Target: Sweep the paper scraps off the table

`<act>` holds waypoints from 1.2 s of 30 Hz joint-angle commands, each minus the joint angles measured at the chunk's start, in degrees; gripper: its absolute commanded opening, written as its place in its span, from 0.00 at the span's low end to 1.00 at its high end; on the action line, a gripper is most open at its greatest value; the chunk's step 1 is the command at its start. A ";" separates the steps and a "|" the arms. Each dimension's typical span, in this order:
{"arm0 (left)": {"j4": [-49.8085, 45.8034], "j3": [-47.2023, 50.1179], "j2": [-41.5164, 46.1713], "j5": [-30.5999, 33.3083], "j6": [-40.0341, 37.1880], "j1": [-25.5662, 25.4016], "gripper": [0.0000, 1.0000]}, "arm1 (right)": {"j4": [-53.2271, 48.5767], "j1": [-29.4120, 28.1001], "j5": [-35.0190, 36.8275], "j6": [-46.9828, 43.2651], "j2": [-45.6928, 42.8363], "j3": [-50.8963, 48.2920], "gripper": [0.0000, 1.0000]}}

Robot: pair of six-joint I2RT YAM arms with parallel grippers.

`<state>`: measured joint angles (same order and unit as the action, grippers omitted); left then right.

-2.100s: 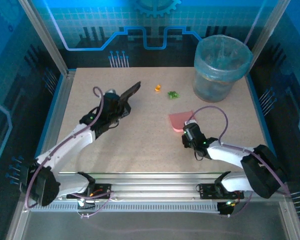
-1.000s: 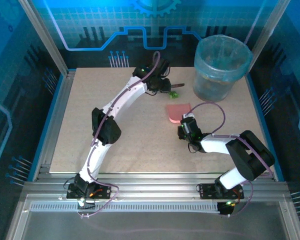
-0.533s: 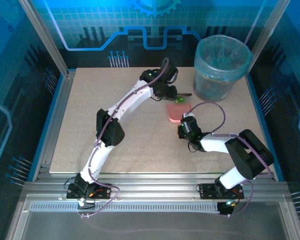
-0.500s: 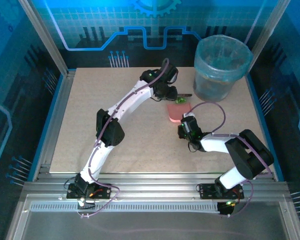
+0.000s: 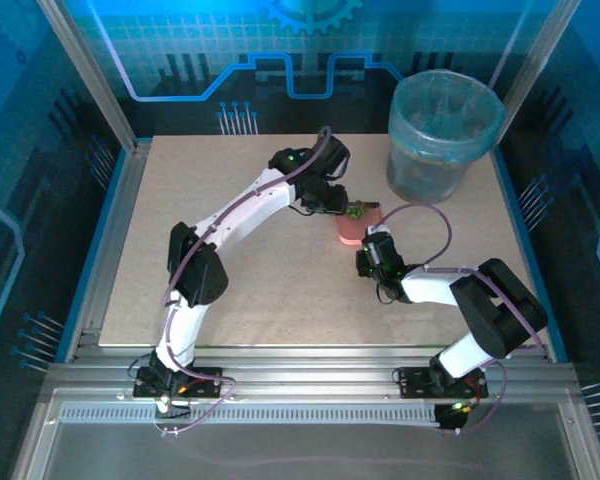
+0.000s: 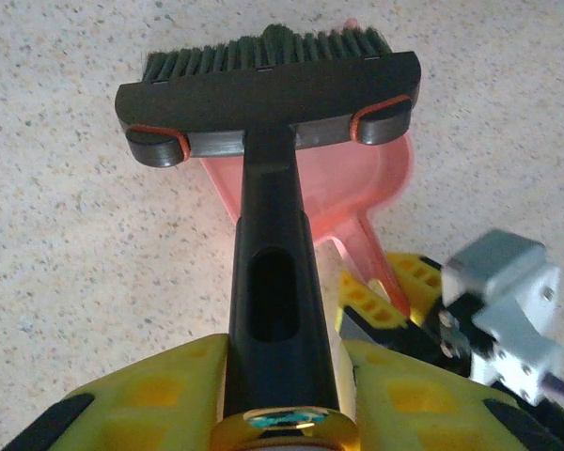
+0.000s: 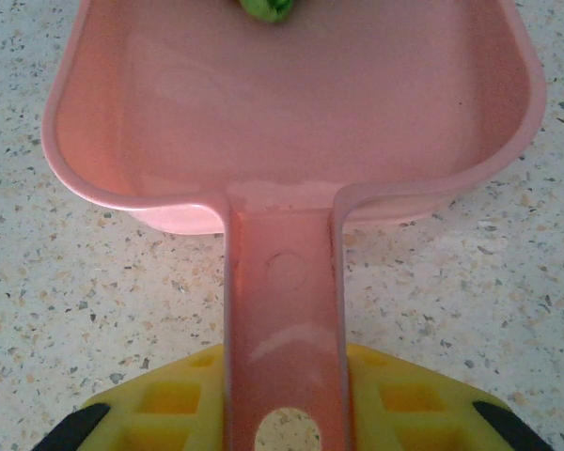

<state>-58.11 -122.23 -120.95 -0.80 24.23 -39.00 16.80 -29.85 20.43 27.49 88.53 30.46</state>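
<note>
Left gripper (image 6: 274,371) clenched on the black brush (image 6: 268,85) handle, with the brush head over the far lip of the pink dustpan (image 7: 291,103). Right gripper (image 7: 284,413) grasping the dustpan's handle, pan lying on the table (image 5: 260,290) right of centre, mouth facing far. A green paper scrap (image 7: 268,7) sits just inside the pan's far edge, by the bristles. In the far right corner stands the translucent blue bin (image 5: 442,130), near the pan but apart from it
</note>
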 commanded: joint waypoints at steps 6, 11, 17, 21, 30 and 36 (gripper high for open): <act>2.23 8.35 9.38 -0.59 4.23 -1.19 0.00 | -0.98 0.84 -0.47 1.53 1.12 0.49 0.00; 4.80 10.50 12.97 4.03 4.97 -1.15 0.00 | -0.99 0.80 -0.47 1.52 1.12 0.47 0.00; 8.64 12.50 15.64 6.96 6.16 -1.15 0.00 | -2.38 0.84 -0.47 1.44 0.94 0.48 0.00; 12.40 15.45 17.87 9.12 6.86 -0.97 0.00 | -2.60 0.84 -0.49 1.45 0.68 0.44 0.00; 15.37 13.63 16.85 10.68 6.74 1.44 0.00 | -2.65 0.84 -0.65 1.43 0.16 0.30 0.00; 11.14 3.40 11.28 12.15 3.57 5.78 0.00 | -2.67 0.94 -0.73 1.43 0.06 0.39 0.00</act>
<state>-47.42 -114.48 -108.22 8.97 30.06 -35.44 16.58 -29.80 20.34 27.49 88.53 30.50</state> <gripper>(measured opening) 0.312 0.267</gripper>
